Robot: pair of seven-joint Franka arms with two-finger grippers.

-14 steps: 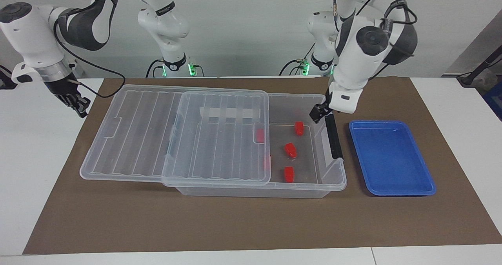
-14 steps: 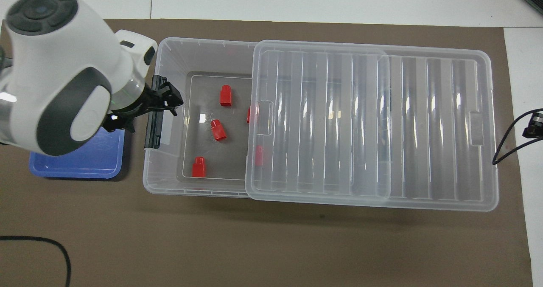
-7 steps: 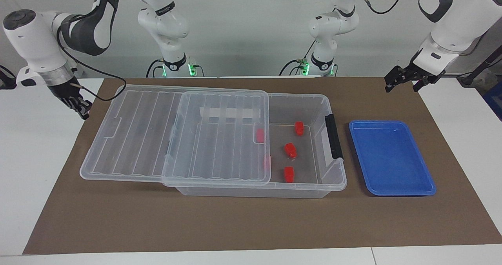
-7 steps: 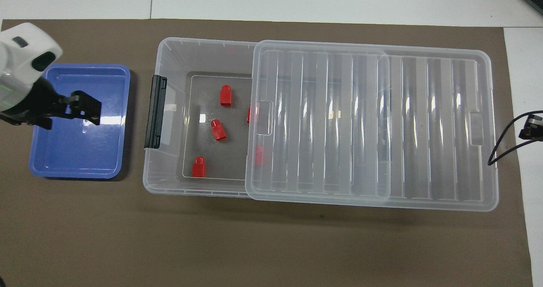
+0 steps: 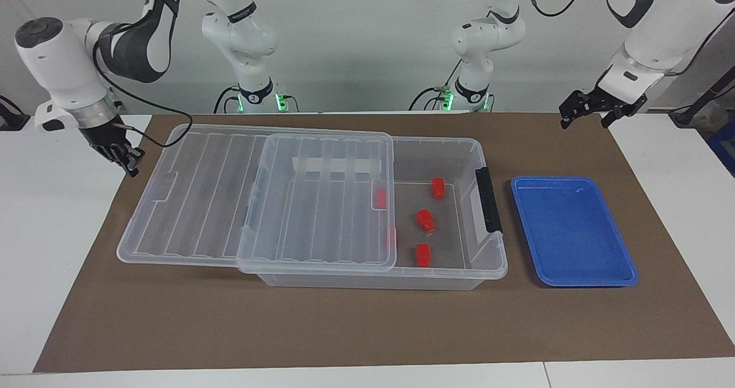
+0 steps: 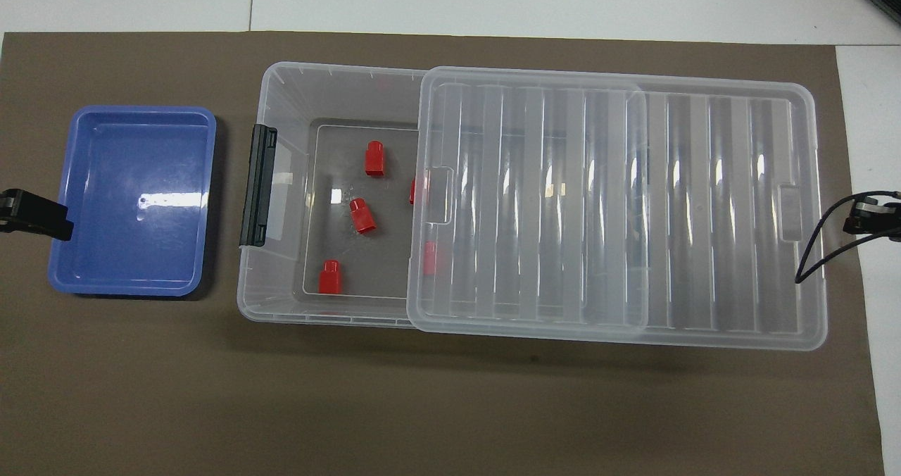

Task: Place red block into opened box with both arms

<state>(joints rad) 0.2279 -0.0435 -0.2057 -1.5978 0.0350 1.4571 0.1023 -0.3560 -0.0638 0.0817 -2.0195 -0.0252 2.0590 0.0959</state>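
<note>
In the facing view you see the box [image 5: 448,273] mid-worktop, its lid [image 5: 258,198] slid toward the right arm's end so the part by the black latch [image 5: 488,200] lies uncovered. Three red blocks [image 5: 425,220] lie on the exposed floor; two more show dimly through the lid's edge. The left tool [image 5: 588,111] hangs released and empty, up over the mat's outer side edge, just past the blue tray [image 5: 629,276]. The right tool [image 5: 123,155] is clenched on nothing, over the mat's edge beside the lid.

From overhead, both tools only peek in at the frame's sides, and the tray holds nothing. You likely have the blocks all in. Your risk now: the overhanging lid could tip or slide if the right tool clips it.
</note>
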